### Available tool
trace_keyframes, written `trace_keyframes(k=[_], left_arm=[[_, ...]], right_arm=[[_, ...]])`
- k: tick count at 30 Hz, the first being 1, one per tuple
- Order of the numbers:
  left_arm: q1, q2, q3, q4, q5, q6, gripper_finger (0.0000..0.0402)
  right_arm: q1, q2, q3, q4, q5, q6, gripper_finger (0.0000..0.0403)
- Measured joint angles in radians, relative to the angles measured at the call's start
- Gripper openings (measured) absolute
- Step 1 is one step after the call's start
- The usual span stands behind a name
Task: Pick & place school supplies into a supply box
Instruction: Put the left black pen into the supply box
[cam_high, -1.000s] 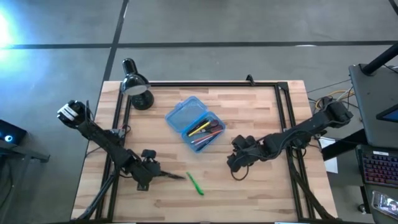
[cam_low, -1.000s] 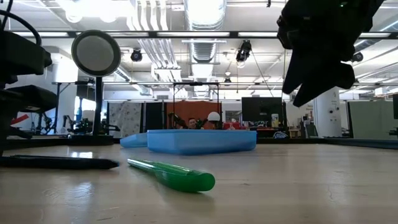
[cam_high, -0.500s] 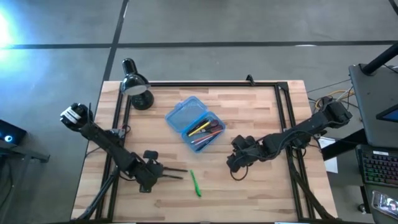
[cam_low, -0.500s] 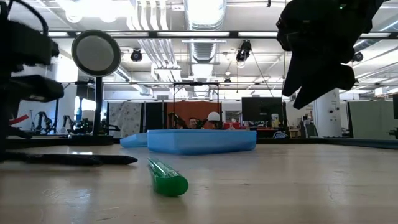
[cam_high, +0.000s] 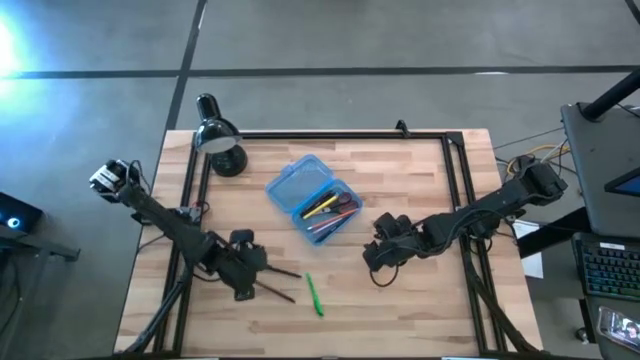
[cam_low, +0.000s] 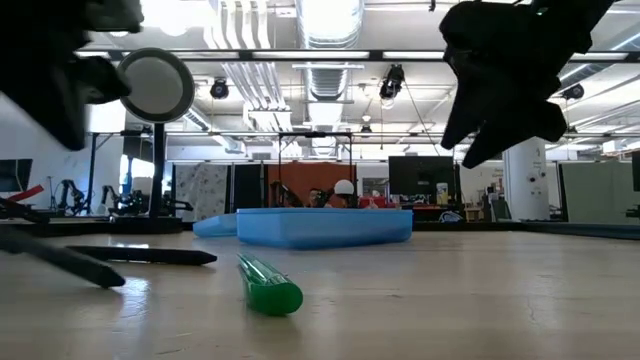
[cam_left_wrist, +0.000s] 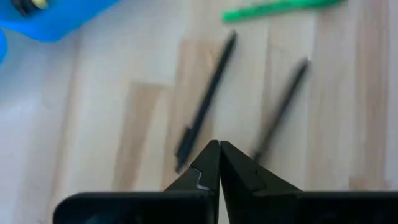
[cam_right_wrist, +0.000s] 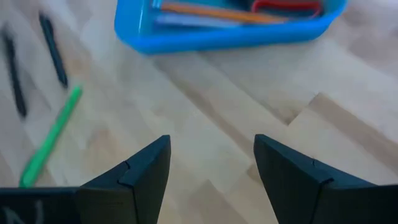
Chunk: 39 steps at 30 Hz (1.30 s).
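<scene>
Overhead, the blue plastic pencil case (cam_high: 314, 199) lies open and slantwise mid-tabletop (cam_high: 420, 310), pens and red-handled scissors (cam_high: 343, 205) inside one half. A green pen (cam_high: 314, 295) lies near the front edge, its long axis roughly front to back. Two thin dark pens (cam_high: 283, 274) lie just left of it, angled apart, at the left gripper (cam_high: 262, 277). The right gripper (cam_high: 372, 262) hovers right of the case. A black desk lamp (cam_high: 220, 138) stands at the back left corner.

At table height, the glossy, tapered green pen (cam_low: 268, 284) points toward the camera, the case (cam_low: 322, 226) behind it.

From the left wrist, the fingers (cam_left_wrist: 205, 171) are pressed together, empty, over wood planks beside both dark pens (cam_left_wrist: 207, 101).

From the right wrist, the fingers (cam_right_wrist: 142, 169) stand wide apart, empty.
</scene>
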Motion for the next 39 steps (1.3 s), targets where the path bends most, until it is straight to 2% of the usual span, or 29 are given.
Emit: trace_keyframes(k=[2,6,9,13,16,21,24,32,39], left_arm=[[0.025,-0.002,0.004,0.001,0.007,0.047,0.0004],[0.024,0.008,-0.002,0.056,0.125,0.222,0.0002],[0.010,0.027,-0.002,0.080,0.140,0.278,0.0001],[0.002,0.070,-0.002,0.113,0.170,0.255,0.0011],[-0.010,0.107,-0.003,0.159,0.230,0.218,0.0046],[-0.056,0.156,0.012,0.249,0.236,0.200,0.0116],[-0.086,0.209,0.044,0.252,0.230,0.201,0.0140],[-0.120,0.399,0.132,0.183,0.160,0.135,0.0147],[-0.117,0.447,0.154,0.177,0.151,0.104,0.0147]], right_arm=[[-0.001,-0.009,0.000,-0.008,0.014,0.020,0.0221],[0.002,-0.010,0.000,-0.025,0.005,0.008,0.0221],[0.006,-0.010,0.000,-0.049,-0.019,0.007,0.0221],[0.013,-0.010,0.000,-0.080,-0.023,0.019,0.0221],[0.014,-0.009,0.000,-0.086,-0.024,0.016,0.0221],[0.014,-0.009,0.000,-0.099,-0.027,0.003,0.0221],[0.014,-0.009,0.000,-0.115,-0.036,-0.002,0.0221],[0.014,-0.009,0.000,-0.135,-0.045,-0.031,0.0221],[0.014,-0.008,0.000,-0.135,-0.046,-0.047,0.0221]])
